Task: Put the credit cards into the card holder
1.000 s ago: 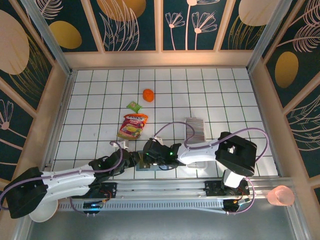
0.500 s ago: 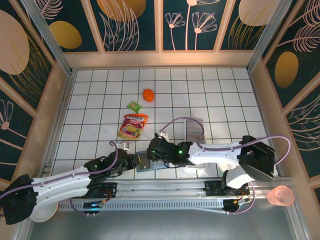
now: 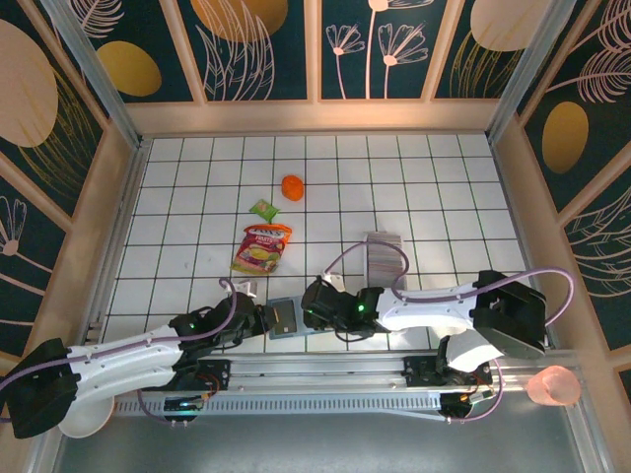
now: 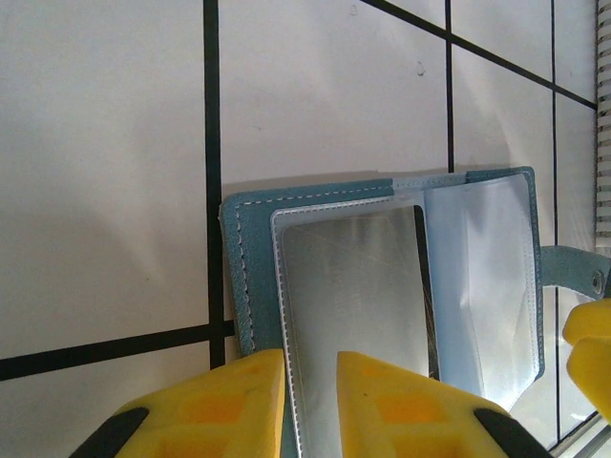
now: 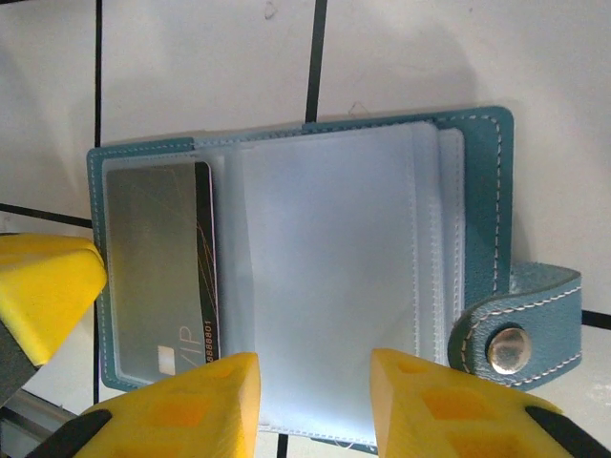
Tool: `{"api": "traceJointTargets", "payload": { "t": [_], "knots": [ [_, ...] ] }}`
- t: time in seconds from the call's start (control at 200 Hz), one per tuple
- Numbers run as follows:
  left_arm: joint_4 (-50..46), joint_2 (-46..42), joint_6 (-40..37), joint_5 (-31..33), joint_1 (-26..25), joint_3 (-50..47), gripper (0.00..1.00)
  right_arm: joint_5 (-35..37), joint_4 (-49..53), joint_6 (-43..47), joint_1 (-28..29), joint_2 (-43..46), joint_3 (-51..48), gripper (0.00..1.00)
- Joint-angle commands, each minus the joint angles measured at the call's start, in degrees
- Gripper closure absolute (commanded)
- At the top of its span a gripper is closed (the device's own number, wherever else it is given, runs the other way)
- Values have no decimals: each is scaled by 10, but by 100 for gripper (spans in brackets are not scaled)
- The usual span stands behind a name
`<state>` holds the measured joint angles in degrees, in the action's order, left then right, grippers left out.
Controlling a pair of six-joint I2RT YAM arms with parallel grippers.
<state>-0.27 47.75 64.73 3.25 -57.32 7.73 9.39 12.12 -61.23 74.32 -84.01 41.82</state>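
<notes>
left gripper (image 3: 259,320) lower centre-left, jaws nearly together at card holder (image 3: 284,317) edge, grip unclear | holder lying open, lower centre, one card (image 5: 158,277) sleeved | right gripper (image 3: 308,312) jaws apart over it | credit cards (image 3: 385,251) row, centre-right

card holder (image 5: 329,267) open on tile (image 5: 191,67), grey card (image 5: 158,277) in left sleeve, right gripper (image 5: 315,405) jaws apart below

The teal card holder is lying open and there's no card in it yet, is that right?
Not quite. The card holder does lie open, but it is not empty: a grey card sits inside it at one end. The right wrist view shows it.
</notes>
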Motion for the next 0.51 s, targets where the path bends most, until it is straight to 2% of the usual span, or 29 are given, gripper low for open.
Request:
{"api": "traceJointTargets", "payload": {
  "t": [0.0, 0.185, 0.315, 0.5],
  "knots": [
    [-9, 0, -2, -2, -2, -5, 79, 1, -1, -12, 7, -12, -6, 64],
    [-4, 3, 0, -4, -2, -11, 79, -4, -1, -16, 9, -29, -7, 63],
    [2, 6, 2, -6, -3, -17, 78, 0, 9, -20, 10, -36, -6, 58],
    [11, 12, 3, -9, -2, -22, 79, -5, 4, -19, 15, -59, 5, 57]
  ]
}}
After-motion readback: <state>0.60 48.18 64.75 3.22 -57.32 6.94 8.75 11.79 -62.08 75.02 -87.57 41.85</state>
